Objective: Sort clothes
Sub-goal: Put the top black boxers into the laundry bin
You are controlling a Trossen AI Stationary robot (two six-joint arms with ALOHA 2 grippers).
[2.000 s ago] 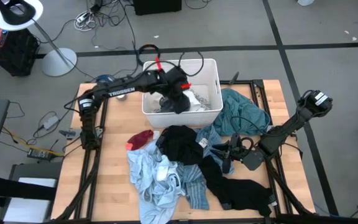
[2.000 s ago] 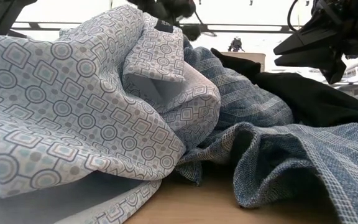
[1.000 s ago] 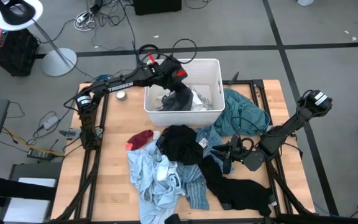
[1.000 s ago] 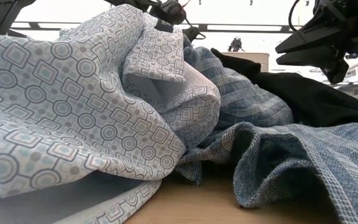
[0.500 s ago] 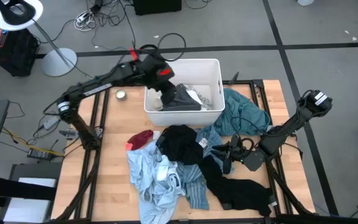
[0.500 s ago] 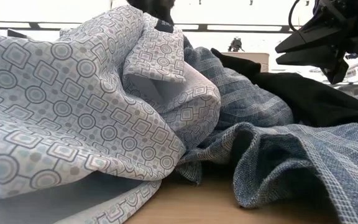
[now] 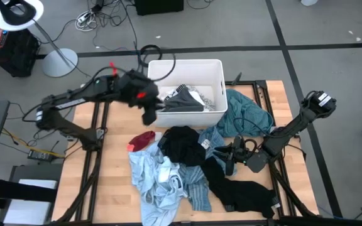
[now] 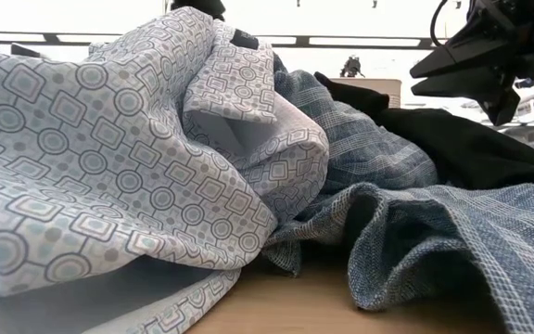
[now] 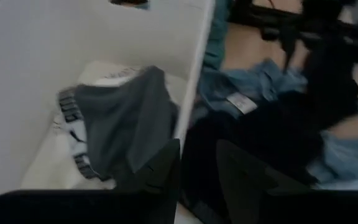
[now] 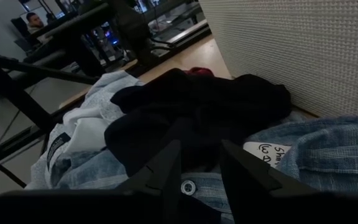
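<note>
Most of the clothes lie in one tangled heap on the bench, running from the white bin toward the near edge; a few grey and white pieces already sit inside the bin.

Left gripper is above the bin's near left corner, jaws released and holding nothing. Right gripper rests low at the heap's right side beside the black garment, jaws slightly parted; no cloth visibly between them.

Risks, as judged:
- Garments overlap; lifting one is likely to drag a neighbour along and missort it.
- The teal piece lies against the bin's right wall and could snag on it.
- The small red item may be swept off the pile by a passing arm.

Orientation: the heap's long axis runs from the bin toward the bench's near edge. The long black piece trails toward the near right corner.
</note>
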